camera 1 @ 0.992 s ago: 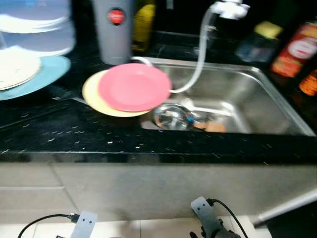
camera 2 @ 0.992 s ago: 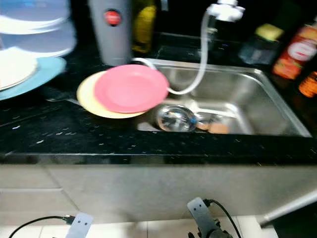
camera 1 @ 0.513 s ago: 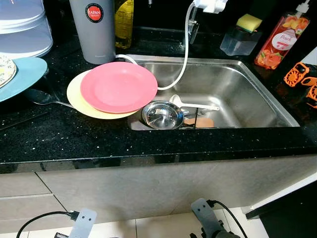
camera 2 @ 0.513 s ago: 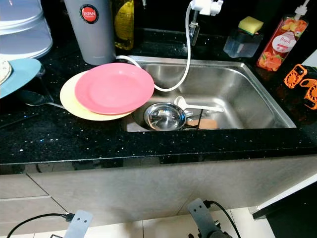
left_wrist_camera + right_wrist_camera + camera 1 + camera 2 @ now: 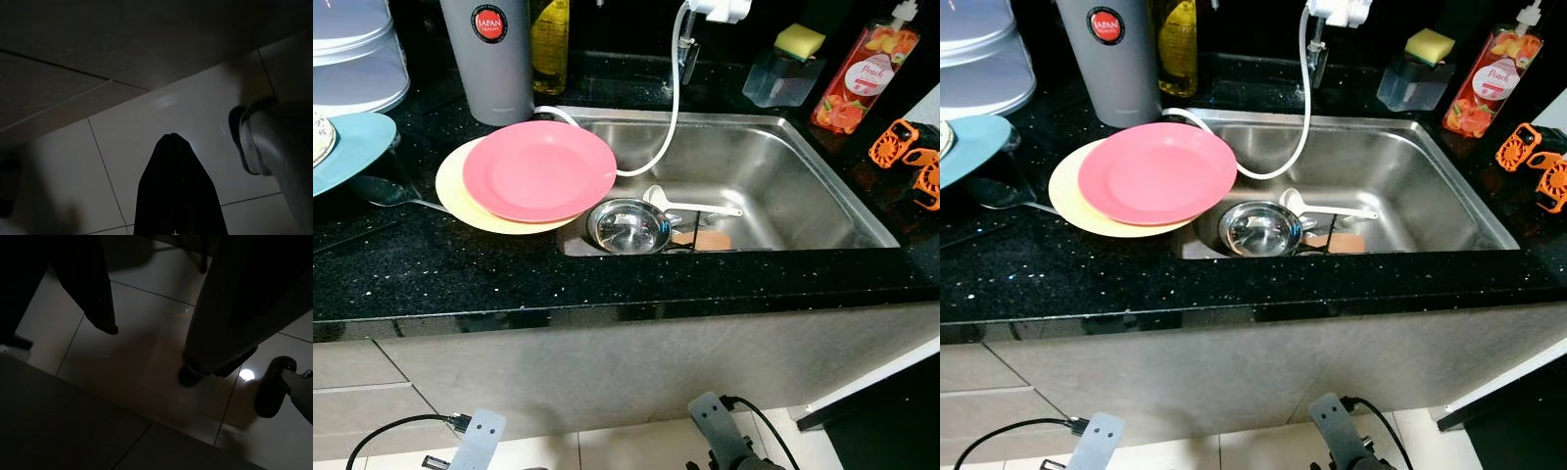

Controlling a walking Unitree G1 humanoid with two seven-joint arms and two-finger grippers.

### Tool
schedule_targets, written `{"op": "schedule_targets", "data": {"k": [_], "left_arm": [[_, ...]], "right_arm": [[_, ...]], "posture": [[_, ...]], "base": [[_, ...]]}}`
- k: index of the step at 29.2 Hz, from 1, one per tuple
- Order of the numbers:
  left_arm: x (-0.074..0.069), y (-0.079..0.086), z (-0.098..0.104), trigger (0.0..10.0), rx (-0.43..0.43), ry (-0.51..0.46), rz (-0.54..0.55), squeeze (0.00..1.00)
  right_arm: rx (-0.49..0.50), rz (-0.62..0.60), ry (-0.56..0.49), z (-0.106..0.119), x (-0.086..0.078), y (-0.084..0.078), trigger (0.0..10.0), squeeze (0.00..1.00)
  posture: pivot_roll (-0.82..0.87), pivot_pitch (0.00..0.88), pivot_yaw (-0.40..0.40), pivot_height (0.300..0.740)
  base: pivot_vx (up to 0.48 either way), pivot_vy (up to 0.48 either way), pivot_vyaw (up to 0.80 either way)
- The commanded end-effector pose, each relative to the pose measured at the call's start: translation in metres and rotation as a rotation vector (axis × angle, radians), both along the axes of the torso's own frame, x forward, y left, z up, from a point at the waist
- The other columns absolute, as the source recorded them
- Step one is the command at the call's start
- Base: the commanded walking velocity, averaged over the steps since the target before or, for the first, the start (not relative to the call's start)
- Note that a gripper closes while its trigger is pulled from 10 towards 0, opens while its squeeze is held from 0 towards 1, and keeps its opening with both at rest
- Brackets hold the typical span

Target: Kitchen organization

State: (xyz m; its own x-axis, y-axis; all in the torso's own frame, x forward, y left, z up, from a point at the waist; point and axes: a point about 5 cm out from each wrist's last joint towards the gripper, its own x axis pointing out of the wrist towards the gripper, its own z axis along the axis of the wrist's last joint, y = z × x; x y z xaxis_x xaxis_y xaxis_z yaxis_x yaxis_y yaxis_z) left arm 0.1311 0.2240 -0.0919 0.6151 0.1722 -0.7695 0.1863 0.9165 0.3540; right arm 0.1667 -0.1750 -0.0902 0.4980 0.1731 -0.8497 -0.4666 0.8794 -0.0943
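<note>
Black speckled countertop (image 5: pixel 460 274) runs across the head views, with a stainless sink (image 5: pixel 783 186) set into it right of centre. Pale cabinet fronts below the counter edge; tiled floor beneath.

On the counter left of the sink: pink plate (image 5: pixel 539 169) stacked on a yellow plate (image 5: pixel 460 201), the pink one overhanging the sink's left rim. Further left, a light blue plate (image 5: pixel 357 147) at the frame edge, with a clear plastic cover (image 5: pixel 357 59) behind it. A spoon (image 5: pixel 386 191) lies between the blue and yellow plates.

Behind the plates: grey tumbler (image 5: pixel 494 59) with a red round label, upright, and a yellow oil bottle (image 5: pixel 549 44) just beside it. White faucet head (image 5: pixel 715 10) at the back of the sink, its white hose (image 5: pixel 668 117) curving down toward the pink plate.

In the sink basin: steel bowl (image 5: pixel 628 225) near the front left, white ladle (image 5: pixel 690 205) lying just behind it, and a tan sponge-like item (image 5: pixel 710 240) (identity unclear) beside the bowl.

Right of the faucet: clear holder with yellow sponge (image 5: pixel 785 69), peach soap bottle (image 5: pixel 857 78), orange clips (image 5: pixel 911 157) at the counter's right end.

Left gripper (image 5: pixel 172 142) hangs low over the floor tiles, fingers pressed together, holding nothing. Right gripper (image 5: pixel 146 333) also hangs low over the floor, 2 fingers spread apart, empty.
</note>
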Motion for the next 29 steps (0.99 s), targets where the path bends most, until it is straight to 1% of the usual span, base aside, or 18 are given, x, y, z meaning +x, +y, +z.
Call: {"op": "schedule_targets", "data": {"k": [1,4,7,29], "left_arm": [[-0.0033,-0.0139,-0.0037,10.0,-0.033,0.015,-0.039,0.00],[-0.0032,-0.0140,-0.0037,10.0,-0.034,0.015,-0.038,0.00],[-0.0026,-0.0150,-0.0035,10.0,-0.056,0.006,-0.019,0.00],[-0.0024,-0.0152,-0.0039,10.0,-0.060,0.014,-0.019,0.00]], "right_arm": [[-0.013,-0.014,0.000,0.0000,-0.0016,-0.0066,10.0,0.00],[-0.014,-0.013,0.000,0.0000,-0.0015,-0.0066,10.0,0.00],[-0.012,-0.015,-0.002,0.0004,-0.0007,-0.0063,10.0,0.00],[-0.010,-0.015,-0.009,0.0011,0.0010,-0.0054,10.0,0.00]], "posture": [[0.11,0.056,-0.118,0.740],[0.11,0.056,-0.118,0.740],[0.11,0.055,-0.118,0.740],[0.11,0.048,-0.115,0.740]], "base": [[0.000,-0.480,0.00],[0.000,-0.480,0.00],[0.000,0.000,0.00],[0.000,0.000,0.00]]}}
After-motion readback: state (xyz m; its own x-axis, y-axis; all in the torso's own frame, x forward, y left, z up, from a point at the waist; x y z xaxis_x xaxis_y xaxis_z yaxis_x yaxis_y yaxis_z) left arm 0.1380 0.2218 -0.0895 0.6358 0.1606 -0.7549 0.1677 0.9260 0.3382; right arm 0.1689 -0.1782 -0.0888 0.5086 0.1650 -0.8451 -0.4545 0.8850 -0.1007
